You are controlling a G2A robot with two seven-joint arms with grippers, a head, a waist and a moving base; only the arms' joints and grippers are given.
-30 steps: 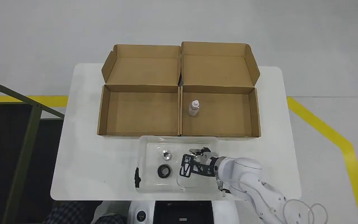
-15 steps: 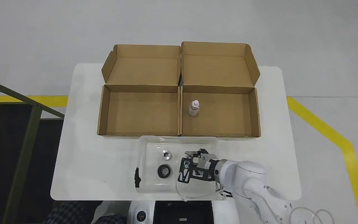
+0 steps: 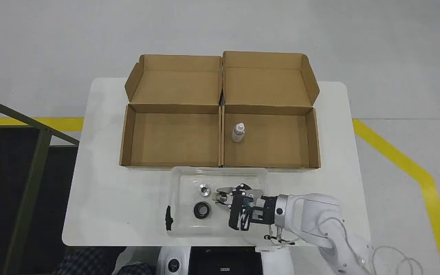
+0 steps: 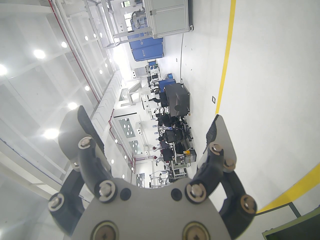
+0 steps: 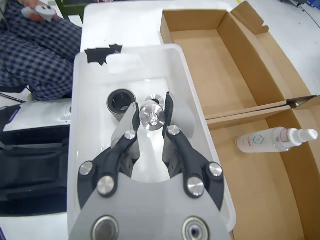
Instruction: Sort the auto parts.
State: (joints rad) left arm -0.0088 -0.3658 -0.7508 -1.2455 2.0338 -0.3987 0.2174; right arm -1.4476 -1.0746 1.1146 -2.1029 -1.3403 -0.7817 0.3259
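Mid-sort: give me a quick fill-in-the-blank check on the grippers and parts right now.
1. The right gripper is shut on a ___ metal cylinder above the clear bin.
2. The spray bottle lies in the robot's ___-hand cardboard box.
3. The left gripper is ___ and holds nothing.
Missing words: silver; right; open.

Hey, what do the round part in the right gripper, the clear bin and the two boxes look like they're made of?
The round part is likely machined metal: bright silver, with glints on its face. The bin is probably plastic: whitish, glossy, with see-through walls. The boxes look like brown corrugated cardboard: matte, with folded flaps.
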